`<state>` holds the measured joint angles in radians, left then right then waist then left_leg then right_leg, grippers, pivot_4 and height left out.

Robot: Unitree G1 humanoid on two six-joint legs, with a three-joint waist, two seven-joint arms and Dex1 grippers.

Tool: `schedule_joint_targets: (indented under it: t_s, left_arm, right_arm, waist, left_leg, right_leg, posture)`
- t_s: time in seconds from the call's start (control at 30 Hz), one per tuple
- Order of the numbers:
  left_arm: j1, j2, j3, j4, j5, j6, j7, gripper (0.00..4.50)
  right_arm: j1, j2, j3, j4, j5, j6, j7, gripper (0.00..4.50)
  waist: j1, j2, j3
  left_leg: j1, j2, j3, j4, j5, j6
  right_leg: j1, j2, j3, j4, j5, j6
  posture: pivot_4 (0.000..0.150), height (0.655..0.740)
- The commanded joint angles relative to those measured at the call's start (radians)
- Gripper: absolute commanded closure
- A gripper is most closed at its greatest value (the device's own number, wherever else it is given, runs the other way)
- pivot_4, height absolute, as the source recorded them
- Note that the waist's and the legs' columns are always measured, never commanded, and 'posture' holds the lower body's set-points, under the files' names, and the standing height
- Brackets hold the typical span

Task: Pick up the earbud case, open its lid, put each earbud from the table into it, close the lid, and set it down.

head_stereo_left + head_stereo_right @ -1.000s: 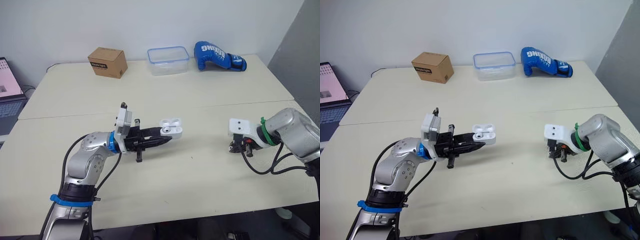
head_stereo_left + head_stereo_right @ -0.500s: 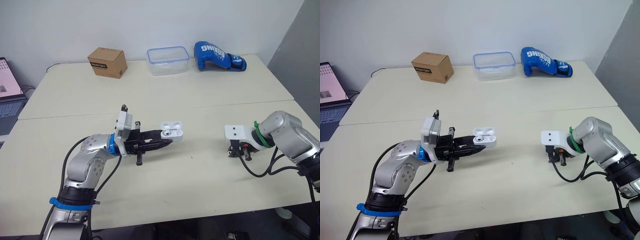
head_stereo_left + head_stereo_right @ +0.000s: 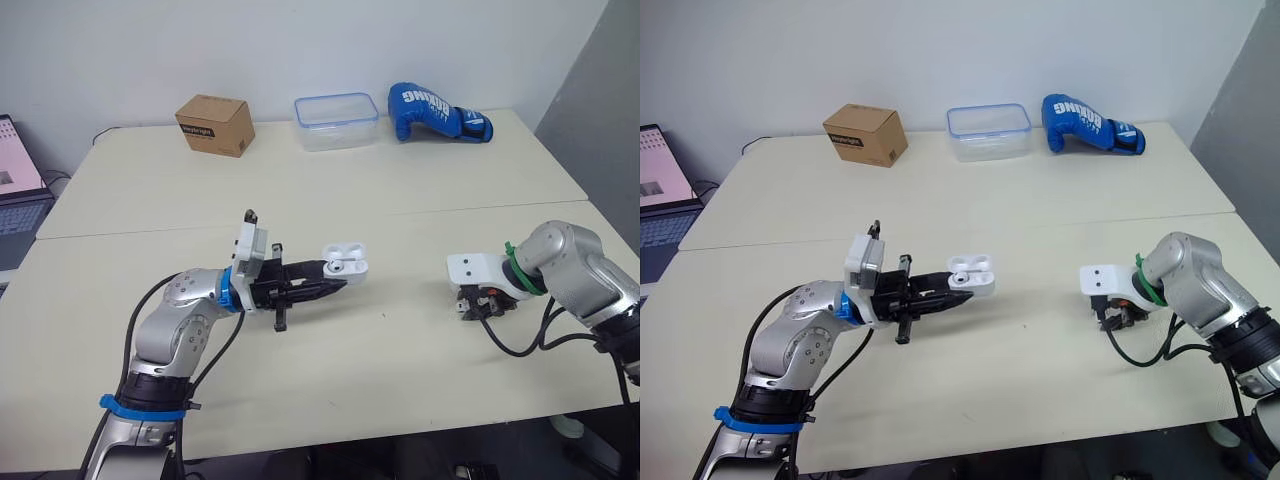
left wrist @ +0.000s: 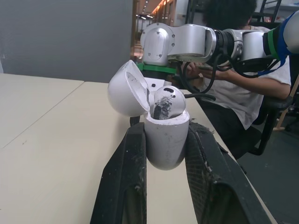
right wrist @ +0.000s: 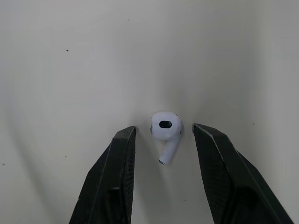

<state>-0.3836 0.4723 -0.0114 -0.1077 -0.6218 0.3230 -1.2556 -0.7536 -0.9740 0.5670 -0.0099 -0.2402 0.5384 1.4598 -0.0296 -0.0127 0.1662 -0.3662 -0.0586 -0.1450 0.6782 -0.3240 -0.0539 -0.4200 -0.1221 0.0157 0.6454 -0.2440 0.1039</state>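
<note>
"At the worktop's (image 3: pixel 400 340) four o'clock edge, how did the right claw (image 5: pixel 163 129) stand?"

"Open. Its fingers (image 5: pixel 117 168) straddled the loose earbud (image 5: pixel 166 126), which lay flat between them, untouched. Its stem ran roughly along the fingers, back toward the wrist."

"And the earbud case (image 3: pixel 343 260)?"

"At that claw's nine o'clock, well apart, pinched in the left claw (image 3: pixel 325 277) above the worktop. Its lid was open, with a seated earbud (image 4: pixel 168 100) inside. The right arm was plainly nearer the loose one."

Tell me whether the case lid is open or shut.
Open. The lid is hinged back from the case in the left gripper, one earbud showing inside.
</note>
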Motion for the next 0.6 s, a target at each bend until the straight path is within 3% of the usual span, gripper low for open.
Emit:
schedule_joint_targets:
  t_s: [0.03, 0.6]
  left_arm:
    - [-0.008, -0.001, 0.007, -0.025, -0.011, -0.017, -0.001, 3.75]
    - [-0.002, -0.009, 0.003, -0.030, -0.007, -0.022, 0.010, 3.75]
  right_arm:
    - [-0.030, -0.006, 0.014, -0.061, -0.062, 0.048, 0.032, 2.53]
    - [-0.038, 0.039, 0.088, -0.166, -0.211, 0.157, 0.058, 2.53]
  waist:
    - [0.000, 0.000, 0.000]
    - [0.000, 0.000, 0.000]
  left_leg:
    - [0.000, 0.000, 0.000, 0.000, 0.000, 0.000]
    - [0.000, 0.000, 0.000, 0.000, 0.000, 0.000]
  right_leg:
    - [0.000, 0.000, 0.000, 0.000, 0.000, 0.000]
    - [0.000, 0.000, 0.000, 0.000, 0.000, 0.000]
  posture:
    - [0.150, 0.7307]
    - [0.150, 0.7307]
